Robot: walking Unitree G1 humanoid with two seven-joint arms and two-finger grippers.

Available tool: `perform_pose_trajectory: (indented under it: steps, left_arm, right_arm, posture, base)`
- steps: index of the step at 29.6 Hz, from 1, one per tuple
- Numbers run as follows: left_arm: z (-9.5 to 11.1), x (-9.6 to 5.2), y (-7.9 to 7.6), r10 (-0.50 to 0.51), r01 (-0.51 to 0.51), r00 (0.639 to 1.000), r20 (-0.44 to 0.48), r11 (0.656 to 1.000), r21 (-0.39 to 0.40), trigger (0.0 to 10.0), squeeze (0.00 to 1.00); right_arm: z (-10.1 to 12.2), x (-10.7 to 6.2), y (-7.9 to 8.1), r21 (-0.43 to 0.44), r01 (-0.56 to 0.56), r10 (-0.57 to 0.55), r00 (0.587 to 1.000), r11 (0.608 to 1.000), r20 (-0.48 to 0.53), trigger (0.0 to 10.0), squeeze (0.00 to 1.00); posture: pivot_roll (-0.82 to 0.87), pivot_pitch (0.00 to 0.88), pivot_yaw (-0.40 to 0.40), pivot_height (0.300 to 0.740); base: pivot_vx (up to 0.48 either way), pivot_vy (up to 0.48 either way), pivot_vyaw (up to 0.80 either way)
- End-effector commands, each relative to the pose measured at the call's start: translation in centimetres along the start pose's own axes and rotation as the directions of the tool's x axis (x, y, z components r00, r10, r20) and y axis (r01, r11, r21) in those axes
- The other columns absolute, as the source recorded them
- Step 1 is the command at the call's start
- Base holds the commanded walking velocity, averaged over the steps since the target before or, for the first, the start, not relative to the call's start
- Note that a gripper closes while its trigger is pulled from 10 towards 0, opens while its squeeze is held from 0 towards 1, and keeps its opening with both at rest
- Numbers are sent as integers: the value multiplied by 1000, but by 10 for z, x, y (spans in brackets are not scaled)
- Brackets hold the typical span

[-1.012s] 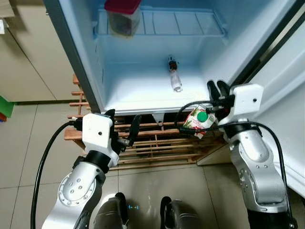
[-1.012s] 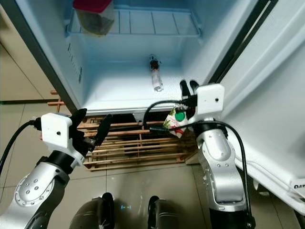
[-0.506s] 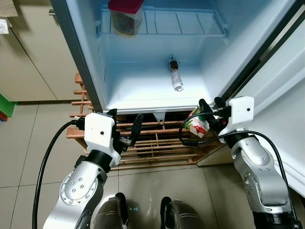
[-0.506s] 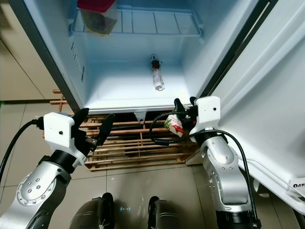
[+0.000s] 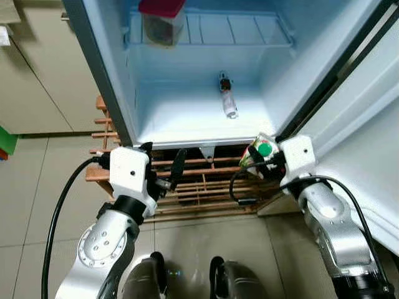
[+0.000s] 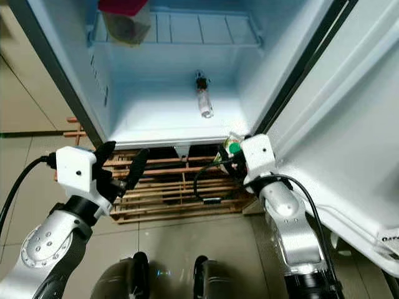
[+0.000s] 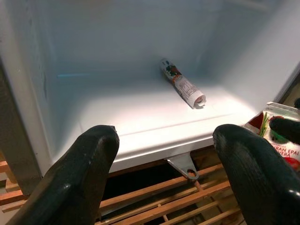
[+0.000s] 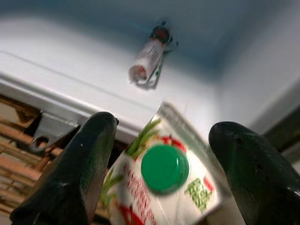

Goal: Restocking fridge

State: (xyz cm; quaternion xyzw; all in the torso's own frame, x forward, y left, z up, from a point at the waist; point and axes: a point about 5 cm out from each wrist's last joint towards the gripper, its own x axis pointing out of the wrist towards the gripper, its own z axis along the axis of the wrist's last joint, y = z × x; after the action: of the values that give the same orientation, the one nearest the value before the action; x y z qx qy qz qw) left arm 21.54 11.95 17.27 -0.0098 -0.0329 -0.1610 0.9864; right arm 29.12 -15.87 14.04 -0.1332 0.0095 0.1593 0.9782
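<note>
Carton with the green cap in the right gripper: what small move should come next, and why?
Probably carry it forward and slightly up over the fridge's front lip. The right gripper holds the carton just outside, at the lip's right end, and the floor inside is bare except for a tube lying near the back. The left gripper hangs open below the lip.

The carton (image 8: 161, 187) between the right hand's (image 8: 159, 173) fingers is blurred in the right wrist view, its print unreadable and its lower part cut off by the picture's edge. In the head views that hand hides most of it, leaving the green cap (image 5: 264, 149) showing. The red-lidded container (image 5: 161, 22) on the wire shelf (image 5: 249, 31) is cropped at the top. The label of the tube (image 7: 183, 84) lying in the fridge (image 5: 187, 106) is too small to read.
</note>
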Motion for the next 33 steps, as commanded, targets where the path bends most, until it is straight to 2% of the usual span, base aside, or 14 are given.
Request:
perform_pose_trajectory:
  steps: [1, 9, 15, 16, 17, 18, 19, 26, 33]
  left_arm:
    - [-1, -2, -3, -15, 15, 1000, -7, 1000, -8, 10000, 0]
    - [0, -5, -1, -6, 6, 1000, -11, 1000, -2, 10000, 0]
    - [0, -5, 0, -6, 6, 1000, -14, 1000, 1, 10000, 0]
    - [0, -5, 0, -6, 6, 1000, -14, 1000, 1, 10000, 0]
    - [0, -5, 0, -7, 7, 1000, -14, 1000, 1, 10000, 0]
    - [0, -5, 0, -7, 7, 1000, -15, 1000, 2, 10000, 0]
    - [0, -5, 0, -7, 7, 1000, -15, 1000, 2, 10000, 0]
    - [0, -5, 1, -7, 7, 1000, -14, 1000, 3, 10000, 0]
    - [0, -4, 1, -8, 8, 1000, -15, 1000, 4, 10000, 0]
  right_arm:
    - [-7, 0, -2, -19, 1, -1, 1000, 1000, -26, 10000, 0]
    - [-11, 11, -1, -38, -7, 5, 999, 999, -35, 10000, 0]
    - [-22, 12, 1, 6, -1, 1, 997, 1000, -83, 10000, 0]
    - [-23, 13, 1, 16, 1, 1, 996, 1000, -87, 5804, 0]
    - [-24, 13, 1, 24, 1, 1, 996, 1000, -91, 3922, 0]
    - [-25, 13, 1, 29, 2, 0, 996, 1000, -92, 3922, 0]
    - [-26, 13, 2, 36, -1, 4, 996, 999, -94, 0, 0]
    - [-28, 11, 1, 97, 19, -9, 994, 995, -105, 0, 0]
    - [-32, 8, 6, 108, 12, -1, 994, 994, -109, 0, 0]
  posture:
    - [-19, 246, -78, 740]
    - [-9, 252, -77, 740]
    - [-6, 257, -75, 740]
    - [-6, 257, -75, 740]
    - [-6, 257, -75, 740]
    - [-6, 257, -75, 740]
    - [-6, 257, -75, 740]
    - [-7, 258, -75, 740]
    - [-6, 256, -73, 740]
  base:
    - [0, 0, 0]
    - [0, 0, 0]
    - [0, 0, 0]
    - [0, 0, 0]
    - [0, 0, 0]
    - [0, 0, 0]
    - [0, 0, 0]
    - [0, 0, 0]
    - [0, 0, 0]
